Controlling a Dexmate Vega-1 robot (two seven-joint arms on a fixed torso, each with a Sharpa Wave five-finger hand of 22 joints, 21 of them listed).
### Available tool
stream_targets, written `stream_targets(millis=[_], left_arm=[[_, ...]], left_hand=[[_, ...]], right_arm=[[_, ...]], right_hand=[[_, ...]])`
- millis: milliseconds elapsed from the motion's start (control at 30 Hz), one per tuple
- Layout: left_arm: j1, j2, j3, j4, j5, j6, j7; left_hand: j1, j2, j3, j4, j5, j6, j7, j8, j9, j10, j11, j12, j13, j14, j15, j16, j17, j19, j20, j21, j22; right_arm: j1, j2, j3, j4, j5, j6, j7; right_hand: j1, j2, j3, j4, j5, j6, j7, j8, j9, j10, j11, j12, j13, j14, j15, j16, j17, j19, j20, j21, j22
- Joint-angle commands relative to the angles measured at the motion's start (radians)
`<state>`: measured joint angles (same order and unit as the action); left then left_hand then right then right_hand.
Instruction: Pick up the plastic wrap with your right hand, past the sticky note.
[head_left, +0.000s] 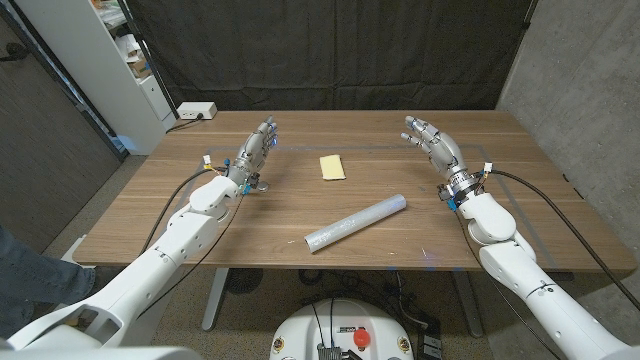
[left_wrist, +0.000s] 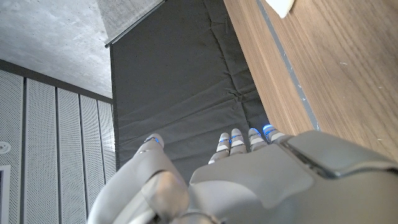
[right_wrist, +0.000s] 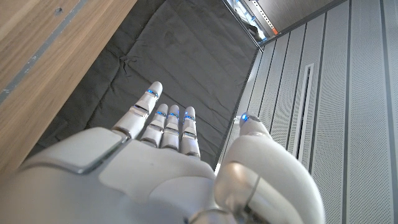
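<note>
Plastic wrap (head_left: 357, 223), a long pale roll, lies slantwise on the wooden counter (head_left: 250, 230) near the front edge, about midway between the two arms, its far end pointing toward the robot's right. Just beyond it, toward the back of the counter and apart from it, lies the yellow sticky note (head_left: 332, 166). The right hand (head_left: 432, 144) stands on the right side of the counter, well apart from the roll, its fingers (right_wrist: 166, 122) stretched out and spread with nothing between them; the right wrist view shows them reaching past the counter's edge toward the dark curtain (right_wrist: 180, 56). The left hand (head_left: 257, 148) stands on the left side, also well apart from the roll and the note, holding nothing, with its fingers (left_wrist: 235, 140) extended and apart. A black cable (head_left: 560, 222) trails along the counter from the right wrist toward the front right corner. A white power strip (head_left: 196, 111) sits on the back left corner of the counter.
</note>
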<state>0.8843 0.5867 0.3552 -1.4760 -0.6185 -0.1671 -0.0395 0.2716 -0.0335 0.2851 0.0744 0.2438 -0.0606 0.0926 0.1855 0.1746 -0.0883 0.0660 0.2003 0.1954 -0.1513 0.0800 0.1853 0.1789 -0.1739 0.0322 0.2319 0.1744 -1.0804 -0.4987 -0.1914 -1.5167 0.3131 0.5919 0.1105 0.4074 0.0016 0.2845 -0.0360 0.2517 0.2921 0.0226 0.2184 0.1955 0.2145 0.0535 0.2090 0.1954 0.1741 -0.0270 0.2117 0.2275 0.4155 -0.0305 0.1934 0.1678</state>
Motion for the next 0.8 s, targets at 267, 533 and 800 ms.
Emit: stream_targets(millis=[267, 533, 800], left_arm=[[0.003, 0.014, -0.004, -0.021, 0.001, 0.014, 0.0], [-0.005, 0.006, -0.002, -0.007, -0.007, 0.022, -0.003], [-0.002, 0.009, -0.001, -0.012, -0.001, 0.016, -0.002]], left_hand=[[0.003, 0.011, 0.003, -0.006, -0.004, 0.007, 0.003, 0.005, 0.004, 0.005, 0.0, 0.01, 0.0, 0.004, 0.0, 0.005, 0.003, -0.025, 0.007, -0.007, 0.004], [0.004, 0.013, 0.003, -0.007, -0.006, 0.008, 0.003, 0.005, 0.004, 0.005, -0.002, 0.01, 0.0, 0.004, 0.0, 0.005, 0.003, -0.025, 0.007, -0.009, 0.004], [0.006, 0.016, 0.004, -0.009, -0.007, 0.008, 0.003, 0.005, 0.004, 0.005, -0.001, 0.01, 0.0, 0.005, 0.0, 0.005, 0.003, -0.025, 0.007, -0.01, 0.004]], right_arm=[[0.003, -0.053, -0.039, -0.005, -0.032, 0.05, -0.043], [0.002, -0.066, -0.052, -0.002, -0.03, 0.068, -0.047], [-0.009, -0.077, -0.059, -0.013, -0.05, 0.086, -0.07]], right_hand=[[0.016, 0.007, 0.006, -0.009, 0.006, 0.015, -0.004, 0.007, 0.001, 0.019, 0.002, 0.005, -0.001, 0.011, 0.002, 0.005, 0.0, 0.015, 0.0, 0.004, 0.002], [0.038, 0.027, 0.021, -0.019, 0.01, 0.024, -0.01, 0.007, 0.002, 0.027, 0.002, 0.006, -0.001, 0.013, 0.002, 0.003, -0.005, 0.016, 0.002, 0.003, 0.002], [0.07, 0.044, 0.039, -0.039, 0.011, 0.034, -0.01, 0.007, 0.002, 0.033, 0.001, 0.004, -0.001, 0.013, 0.003, 0.0, -0.011, 0.017, 0.003, 0.001, 0.002]])
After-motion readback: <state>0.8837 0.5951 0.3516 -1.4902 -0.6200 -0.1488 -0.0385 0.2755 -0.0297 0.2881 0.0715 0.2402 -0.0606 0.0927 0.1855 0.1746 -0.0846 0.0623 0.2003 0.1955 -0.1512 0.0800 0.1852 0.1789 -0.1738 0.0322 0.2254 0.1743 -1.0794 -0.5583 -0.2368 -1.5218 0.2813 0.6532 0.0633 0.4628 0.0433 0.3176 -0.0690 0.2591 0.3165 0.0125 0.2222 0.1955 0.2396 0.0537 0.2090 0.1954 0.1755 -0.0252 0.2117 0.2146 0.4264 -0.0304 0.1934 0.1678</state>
